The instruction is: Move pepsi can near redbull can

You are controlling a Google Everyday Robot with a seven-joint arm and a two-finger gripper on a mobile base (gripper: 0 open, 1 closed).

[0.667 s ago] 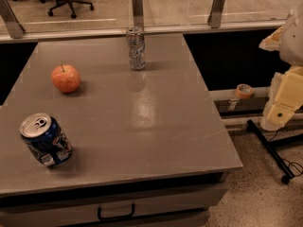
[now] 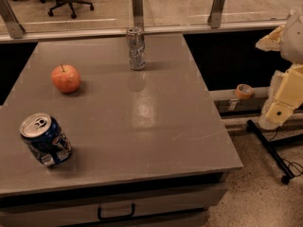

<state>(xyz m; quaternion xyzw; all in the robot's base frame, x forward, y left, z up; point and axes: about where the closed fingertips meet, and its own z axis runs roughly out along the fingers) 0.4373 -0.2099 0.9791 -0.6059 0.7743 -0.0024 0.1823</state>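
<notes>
Since the pepsi can (image 2: 46, 139) stands untouched at the near left corner of the surface (image 2: 156, 122), well apart from the redbull can (image 2: 136, 48) at the middle of the far edge, we judge that the first step, the reach for the grasp, is the one in hand. Our tool (image 2: 282, 98) hangs off to the right, beyond the edge of the surface and above its top, near neither can. It is released, not clenched.

The next move, as we read it, calls for bringing the tool across the whole surface to the near left corner and coming down over the pepsi can, which seems to stand upright with its silver top towards us. After that comes a carry towards the far edge and a set-down just beside the slim can, gently enough not to knock it over.

An apple (image 2: 66, 78) lies on the left side, between the two cans but somewhat off the straight line. We think a lifted carry passes to its right without trouble. A roll of tape (image 2: 244, 90) sits on a ledge off the right side, out of the way.
</notes>
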